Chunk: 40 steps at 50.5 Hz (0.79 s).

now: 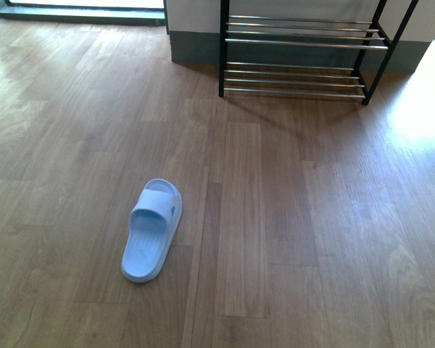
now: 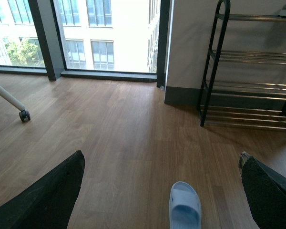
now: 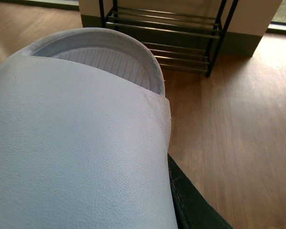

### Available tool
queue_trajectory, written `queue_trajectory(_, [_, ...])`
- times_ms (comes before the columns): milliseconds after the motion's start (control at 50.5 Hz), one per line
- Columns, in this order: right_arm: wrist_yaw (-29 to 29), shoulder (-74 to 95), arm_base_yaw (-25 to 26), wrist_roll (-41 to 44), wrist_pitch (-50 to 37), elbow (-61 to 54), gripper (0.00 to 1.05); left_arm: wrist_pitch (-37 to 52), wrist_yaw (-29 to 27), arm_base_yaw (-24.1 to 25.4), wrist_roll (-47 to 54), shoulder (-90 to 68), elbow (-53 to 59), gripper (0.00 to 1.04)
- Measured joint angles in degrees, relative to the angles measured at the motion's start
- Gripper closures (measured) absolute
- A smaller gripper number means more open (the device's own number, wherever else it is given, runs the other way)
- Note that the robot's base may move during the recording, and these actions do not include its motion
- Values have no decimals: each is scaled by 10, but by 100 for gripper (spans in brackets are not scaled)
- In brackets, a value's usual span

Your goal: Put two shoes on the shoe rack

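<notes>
**One slide held, the other on the floor**

Your right gripper (image 3: 181, 195) holds a pale blue slide (image 3: 81, 143). In the right wrist view the slide fills most of the frame, its strap edge against the one dark finger (image 3: 198, 212) you can see, well above the floor (image 3: 238, 124). Only that view shows it.

Your left gripper (image 2: 161, 160) stands wide, its two dark fingers (image 2: 47, 200) far apart. Between them in the left wrist view, the second slide (image 2: 185, 207) lies flat on the boards below. The front view shows that second slide (image 1: 152, 230) alone, toe toward the shoe rack (image 1: 297, 51) and well apart from it. The rack stands against the wall (image 1: 196, 14). The left wrist view alone adds a caster wheel (image 2: 24, 115) and tall windows (image 2: 109, 33).
</notes>
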<state>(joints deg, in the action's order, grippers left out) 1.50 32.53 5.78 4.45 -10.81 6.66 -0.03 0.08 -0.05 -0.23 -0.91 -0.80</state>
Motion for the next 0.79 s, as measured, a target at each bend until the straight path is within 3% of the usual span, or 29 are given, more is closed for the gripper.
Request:
queue_trajectory(396, [4, 0, 0, 0, 0, 0, 103, -3, -7, -1, -6, -2, 0, 9])
queue_trajectory(475, [5, 0, 0, 0, 0, 0, 103, -104, -69, -21, -90, -45, -37, 9])
queue_trajectory(534, [4, 0, 0, 0, 0, 0, 103, -161, -40, -3, -195, -99, -61, 9])
queue_trajectory(693, [4, 0, 0, 0, 0, 0, 103, -134, 49, 47, -353, -205, -77, 9])
queue_trajectory(792, [4, 0, 0, 0, 0, 0, 103, -62, 44, 40, -385, -366, -123, 9])
